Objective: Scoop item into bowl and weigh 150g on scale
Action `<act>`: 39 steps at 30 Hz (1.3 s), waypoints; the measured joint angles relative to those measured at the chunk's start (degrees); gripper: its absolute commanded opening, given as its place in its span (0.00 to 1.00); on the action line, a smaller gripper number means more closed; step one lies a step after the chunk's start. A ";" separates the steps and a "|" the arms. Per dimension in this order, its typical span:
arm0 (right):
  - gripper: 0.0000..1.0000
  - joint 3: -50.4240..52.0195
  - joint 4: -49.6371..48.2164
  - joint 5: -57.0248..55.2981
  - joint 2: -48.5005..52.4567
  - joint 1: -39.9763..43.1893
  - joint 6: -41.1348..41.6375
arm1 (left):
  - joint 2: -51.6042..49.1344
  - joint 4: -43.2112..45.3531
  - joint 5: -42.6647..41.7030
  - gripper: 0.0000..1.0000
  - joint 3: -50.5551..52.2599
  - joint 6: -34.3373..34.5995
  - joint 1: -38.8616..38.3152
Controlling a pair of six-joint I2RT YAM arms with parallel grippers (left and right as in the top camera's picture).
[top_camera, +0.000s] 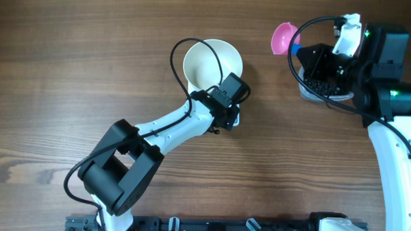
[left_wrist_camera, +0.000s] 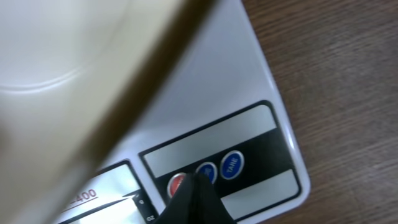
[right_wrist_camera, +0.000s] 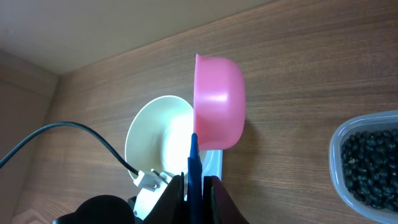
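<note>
Wooden table; scale buttons wrist-view only

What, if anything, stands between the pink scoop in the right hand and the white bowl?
Nothing visible does: only bare table lies between the pink scoop and the white bowl. The left hand, shut, rests on the front of the scale at the bowl's near side, beside that path rather than across it.

A brown wood-grain tabletop fills the view. A pink round plastic scoop on a thin blue handle is tipped on its side over bare wood. Near it, but apart, a clear rounded-rectangular plastic tub stands on the tabletop.
</note>
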State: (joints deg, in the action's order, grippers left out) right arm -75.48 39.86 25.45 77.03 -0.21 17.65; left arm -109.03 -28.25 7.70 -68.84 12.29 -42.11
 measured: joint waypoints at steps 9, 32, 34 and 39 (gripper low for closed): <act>0.04 0.00 0.02 -0.02 0.00 0.00 0.00 | -0.33 -0.22 1.75 0.04 0.00 0.92 0.00; 0.04 0.00 0.46 -0.02 0.00 0.00 0.00 | -0.87 0.00 0.35 0.04 -0.02 3.34 0.92; 0.04 0.00 0.46 0.00 0.00 0.00 0.00 | -0.87 -0.09 -0.76 0.04 -0.02 3.74 1.44; 0.04 0.00 0.46 -0.02 0.00 0.00 0.00 | -0.87 -0.39 -1.77 0.04 -0.22 5.03 2.38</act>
State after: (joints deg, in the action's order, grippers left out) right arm -75.48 40.32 25.43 77.03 -0.21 17.65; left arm -109.91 -28.64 5.93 -69.06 17.32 -39.72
